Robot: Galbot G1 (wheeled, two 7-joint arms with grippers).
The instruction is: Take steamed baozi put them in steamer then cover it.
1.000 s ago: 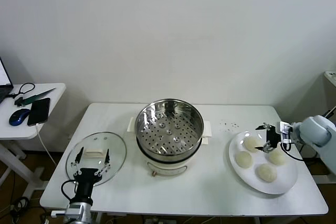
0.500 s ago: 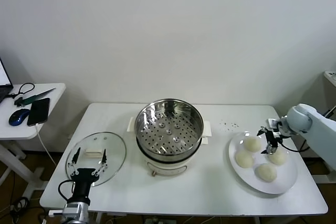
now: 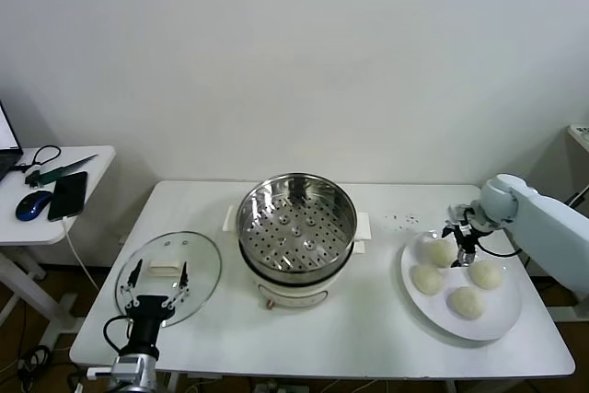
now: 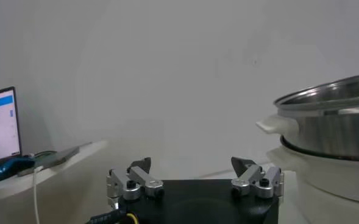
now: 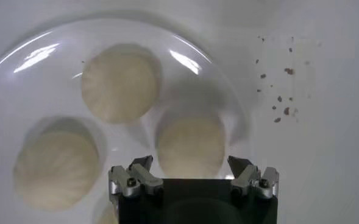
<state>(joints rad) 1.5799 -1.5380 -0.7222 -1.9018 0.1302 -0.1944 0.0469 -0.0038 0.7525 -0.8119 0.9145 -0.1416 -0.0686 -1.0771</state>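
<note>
My left gripper (image 3: 158,288) waits at the near edge of the table, fingers spread and holding nothing, just this side of the glass lid (image 3: 168,276) that lies flat to the left of the steamer (image 3: 297,225). I judge the first step is in hand: nothing has gone into the steamer, whose perforated floor is bare, and all four steamed baozi (image 3: 467,302) sit on the white plate (image 3: 436,305) at the right. My right gripper (image 3: 458,242) hangs over the plate's far rim with its fingers (image 5: 140,173) apart around nothing, lined up on the far-left baozi (image 5: 190,145). Next I should come down so the fingers straddle that bun and close gently, since soft dough will likely dent. Its neighbours (image 5: 119,84) crowd close and could get nudged. Beyond, crumbs (image 3: 401,220) dot the tabletop, and a side table holds a mouse (image 3: 32,203) and phone (image 3: 68,194).
</note>
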